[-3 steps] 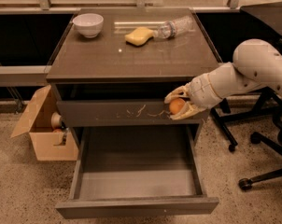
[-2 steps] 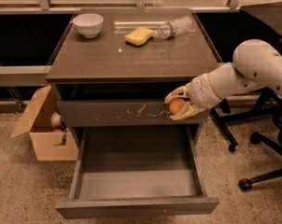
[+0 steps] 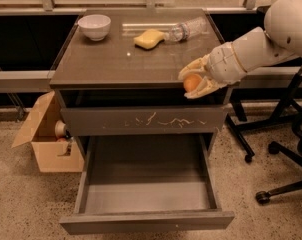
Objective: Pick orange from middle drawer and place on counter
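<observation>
My gripper (image 3: 193, 79) is shut on the orange (image 3: 192, 82), a small round fruit held between the pale fingers (image 3: 191, 66). It hangs at the front right edge of the counter (image 3: 116, 59), level with the top slab. Below, the middle drawer (image 3: 146, 184) is pulled wide open and its smooth grey inside holds nothing. The scratched drawer front (image 3: 143, 120) above it is closed.
On the counter stand a white bowl (image 3: 94, 26), a yellow sponge (image 3: 148, 38) and a lying plastic bottle (image 3: 188, 29). An open cardboard box (image 3: 43, 139) sits on the floor at the left. Office chair legs (image 3: 276, 149) stand at the right.
My gripper has risen with the orange from in front of the scratched drawer front up to the counter's front edge.
</observation>
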Robot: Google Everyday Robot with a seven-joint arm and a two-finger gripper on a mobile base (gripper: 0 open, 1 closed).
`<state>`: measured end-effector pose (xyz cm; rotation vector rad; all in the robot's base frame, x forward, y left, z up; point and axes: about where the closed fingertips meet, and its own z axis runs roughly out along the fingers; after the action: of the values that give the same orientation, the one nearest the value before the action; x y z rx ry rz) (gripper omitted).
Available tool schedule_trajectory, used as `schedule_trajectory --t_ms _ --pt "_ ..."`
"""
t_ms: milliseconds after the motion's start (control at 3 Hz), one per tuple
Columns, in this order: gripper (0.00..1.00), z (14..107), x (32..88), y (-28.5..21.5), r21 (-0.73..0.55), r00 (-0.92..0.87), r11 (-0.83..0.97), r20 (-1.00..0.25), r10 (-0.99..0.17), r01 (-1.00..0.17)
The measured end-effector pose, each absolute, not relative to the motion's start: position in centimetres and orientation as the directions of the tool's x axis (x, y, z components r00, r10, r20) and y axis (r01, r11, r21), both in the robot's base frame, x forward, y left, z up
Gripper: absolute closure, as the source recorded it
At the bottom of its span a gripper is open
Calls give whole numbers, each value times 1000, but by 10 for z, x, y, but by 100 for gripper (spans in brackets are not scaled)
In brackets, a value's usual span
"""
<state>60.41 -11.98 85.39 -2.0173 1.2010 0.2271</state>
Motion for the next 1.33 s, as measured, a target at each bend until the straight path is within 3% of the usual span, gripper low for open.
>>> schedule_trajectory --t_ms 667,1333 --pt "100 901 676 -126 -638 552 -118 -541 -635 -761" --pt "100 899 705 -130 -654 528 -46 -564 -635 -755"
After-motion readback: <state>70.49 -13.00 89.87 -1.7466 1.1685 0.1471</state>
